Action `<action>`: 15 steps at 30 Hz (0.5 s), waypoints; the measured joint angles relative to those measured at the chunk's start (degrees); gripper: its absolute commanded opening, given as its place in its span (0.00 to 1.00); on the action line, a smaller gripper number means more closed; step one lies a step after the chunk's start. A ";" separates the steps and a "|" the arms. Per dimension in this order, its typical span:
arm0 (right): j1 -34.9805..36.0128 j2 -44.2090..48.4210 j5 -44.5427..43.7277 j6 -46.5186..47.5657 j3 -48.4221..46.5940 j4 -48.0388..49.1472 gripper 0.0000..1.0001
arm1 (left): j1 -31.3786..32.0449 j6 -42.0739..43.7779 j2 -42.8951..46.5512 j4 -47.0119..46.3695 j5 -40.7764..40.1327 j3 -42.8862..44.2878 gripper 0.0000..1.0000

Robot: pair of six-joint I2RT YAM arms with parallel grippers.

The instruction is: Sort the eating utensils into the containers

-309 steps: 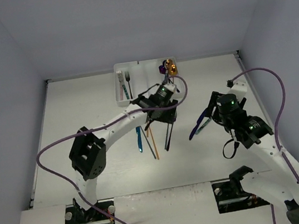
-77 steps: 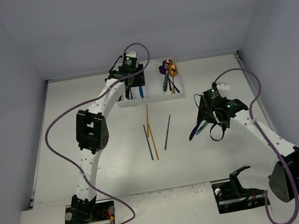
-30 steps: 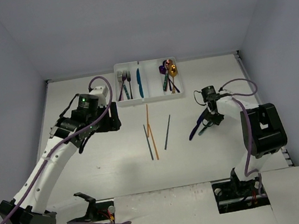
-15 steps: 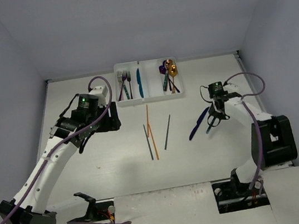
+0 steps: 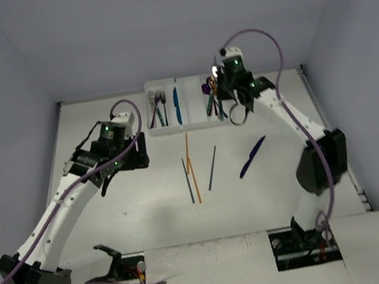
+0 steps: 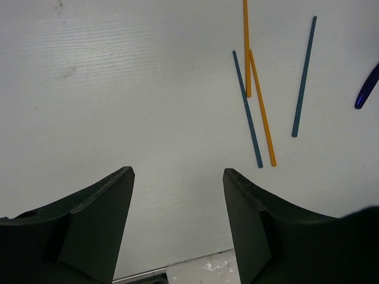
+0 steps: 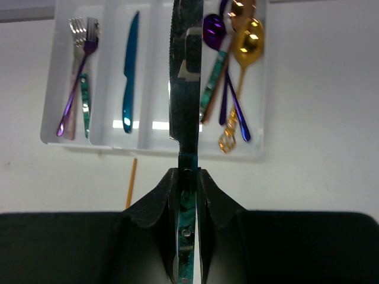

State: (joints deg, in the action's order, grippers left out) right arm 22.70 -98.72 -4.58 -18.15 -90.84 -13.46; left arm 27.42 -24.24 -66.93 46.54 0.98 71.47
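Observation:
In the right wrist view my right gripper (image 7: 188,177) is shut on the teal handle of a silver-bladed knife (image 7: 186,71). It holds the knife above the white tray (image 7: 155,139). The tray's compartments hold forks (image 7: 80,59), a blue knife (image 7: 129,71), and purple and gold spoons (image 7: 237,47). From above, my right gripper (image 5: 230,104) hovers over the right end of the tray (image 5: 191,124). My left gripper (image 6: 177,171) is open over bare table, left of two orange chopsticks (image 6: 262,112) and two dark blue chopsticks (image 6: 304,77).
A dark blue knife (image 5: 252,157) lies alone on the table right of the chopsticks (image 5: 189,158). My left gripper (image 5: 134,154) sits left of them, below the tray's left end. Grey walls enclose the table on three sides.
My right gripper has closed on the teal-handled knife, lifted it from beside the dark blue knife and carried it back to above the tray. The left arm has moved up and to the left.

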 measured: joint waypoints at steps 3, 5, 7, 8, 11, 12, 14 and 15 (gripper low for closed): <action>0.71 -8.61 3.52 2.81 -8.54 1.39 0.00 | -0.02 -0.23 0.75 1.39 -0.94 -0.84 0.59; 1.55 -14.18 5.56 4.43 -14.09 0.55 0.00 | -0.04 -0.41 1.56 2.44 -1.54 -1.53 0.59; 2.54 -19.99 7.46 5.66 -20.17 0.76 0.00 | -0.08 -0.44 2.56 3.99 -2.43 -1.92 0.59; 3.07 -22.79 8.19 6.08 -22.95 0.82 0.00 | -0.11 -0.43 3.09 4.64 -2.91 -1.95 0.59; 4.40 -30.35 9.94 6.48 -30.53 0.98 0.00 | -0.33 -0.40 4.37 6.42 -4.12 -1.53 0.59; 4.78 -32.38 10.31 6.50 -32.38 1.07 0.00 | -0.42 -0.41 4.62 6.94 -4.40 -1.24 0.59; 5.46 -35.94 10.78 6.40 -35.42 1.09 0.00 | -0.55 -0.43 5.02 7.63 -4.94 -0.68 0.59; 5.77 -37.47 10.85 6.28 -36.60 1.13 0.00 | -0.58 -0.46 5.24 7.82 -5.21 -0.54 0.59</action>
State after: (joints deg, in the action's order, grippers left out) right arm 28.47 -136.19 6.27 -11.87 -127.44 -12.33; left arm 26.84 -24.70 -61.70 54.36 -4.22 70.93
